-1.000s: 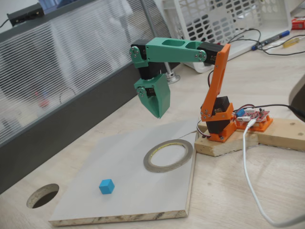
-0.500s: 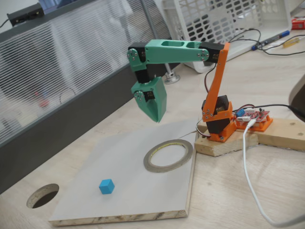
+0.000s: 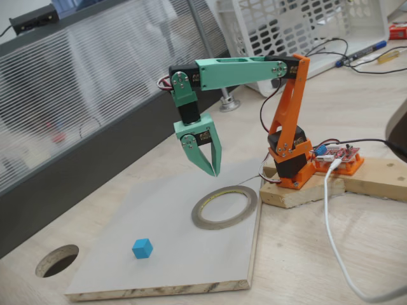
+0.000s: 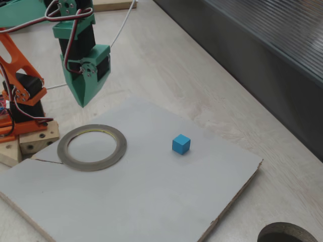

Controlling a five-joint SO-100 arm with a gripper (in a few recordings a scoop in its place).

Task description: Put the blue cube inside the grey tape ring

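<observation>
The blue cube lies on a pale grey board, alone and well apart from the grey tape ring. The ring lies flat on the same board, near the arm's orange base, and its opening holds nothing. My green gripper hangs in the air, pointing down, just behind the ring's far edge. Its fingertips meet and nothing is between them. It is far from the cube.
A round dark hole is cut in the table past the board's corner. The arm's base stands on a wooden block with a white cable beside it. A dark panel wall runs along one side.
The arm has reached a little forward. The wrist has turned, so the gripper now shows its two fingers as a narrow V instead of a broad face. Cube and ring have not moved.
</observation>
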